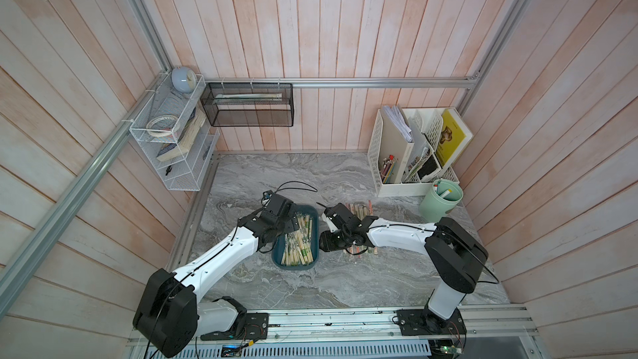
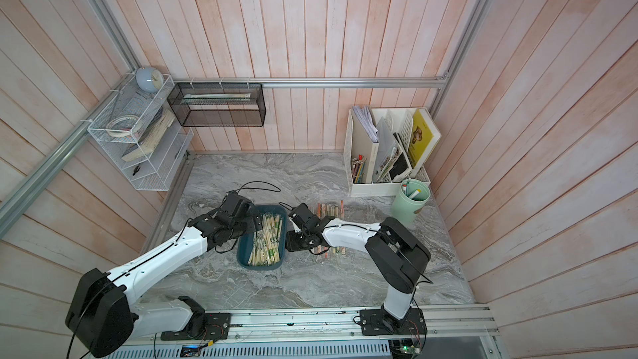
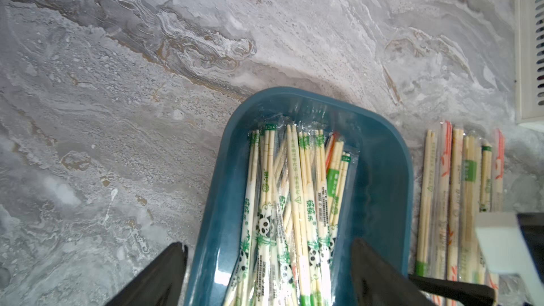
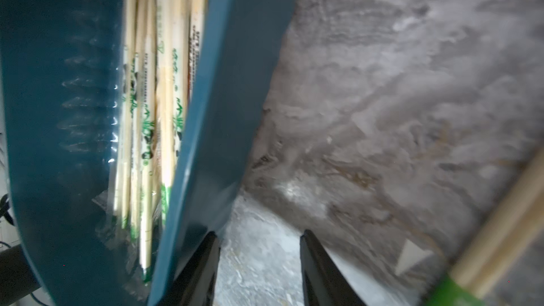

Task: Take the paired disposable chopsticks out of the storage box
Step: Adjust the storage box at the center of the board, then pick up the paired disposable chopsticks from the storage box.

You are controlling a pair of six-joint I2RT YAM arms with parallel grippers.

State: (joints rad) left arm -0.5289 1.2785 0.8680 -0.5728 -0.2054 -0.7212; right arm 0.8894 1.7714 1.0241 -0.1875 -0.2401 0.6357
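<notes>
Teal storage box (image 3: 379, 178) holds paired disposable chopsticks (image 3: 294, 195); left end effector (image 3: 268, 242) gapes over them, poised to pick, right end effector (image 4: 259, 231) parted, empty alongside; next, pinch 1 pair.

right gripper (image 4: 259, 232): jaws apart, empty; storage box (image 4: 223, 83): just beside

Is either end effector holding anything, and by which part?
Nothing is held: left end effector stands open over the chopsticks in the storage box, right end effector open beside it.
</notes>
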